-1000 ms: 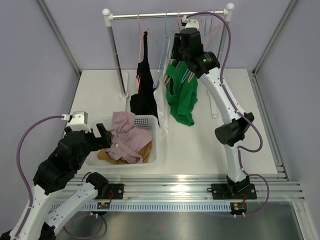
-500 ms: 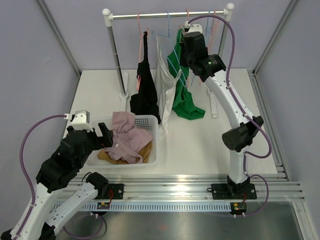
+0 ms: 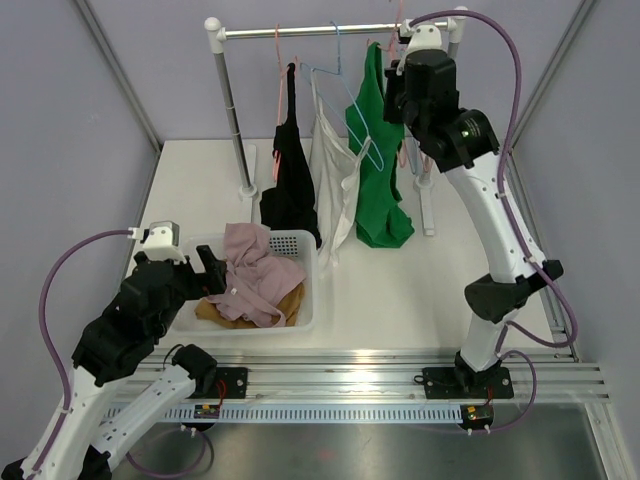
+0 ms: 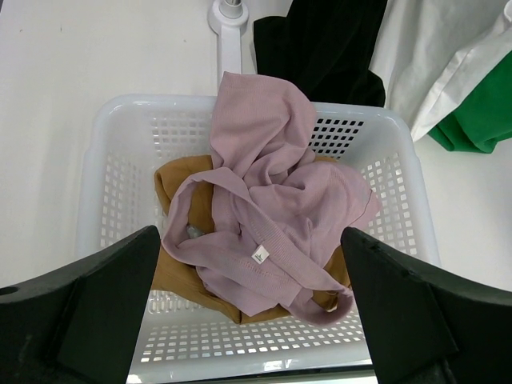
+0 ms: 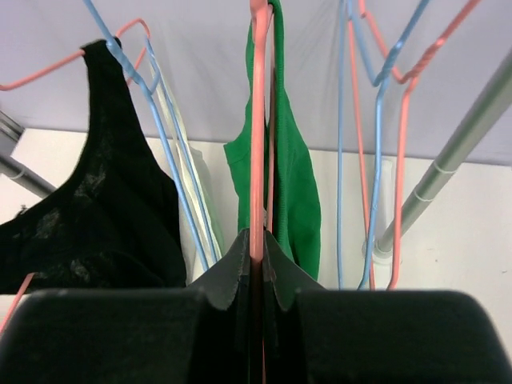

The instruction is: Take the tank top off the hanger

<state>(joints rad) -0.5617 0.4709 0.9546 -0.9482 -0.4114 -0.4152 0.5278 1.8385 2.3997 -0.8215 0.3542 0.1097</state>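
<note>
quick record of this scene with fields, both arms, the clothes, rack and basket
right gripper: shut on pink hanger, up near the rail
green tank top: on that hanger, not yet off
left gripper: open, above the basket, holding nothing
basket contents: pink garment on top of mustard garment
also on rail: black top, white garment

A white table (image 3: 420,290) is noted. A white perforated basket (image 3: 306,300) is set at its front left. The clothes rack (image 3: 247,187) is footed further back. The green tank top (image 3: 375,170) is seen hanging above the surface
</note>
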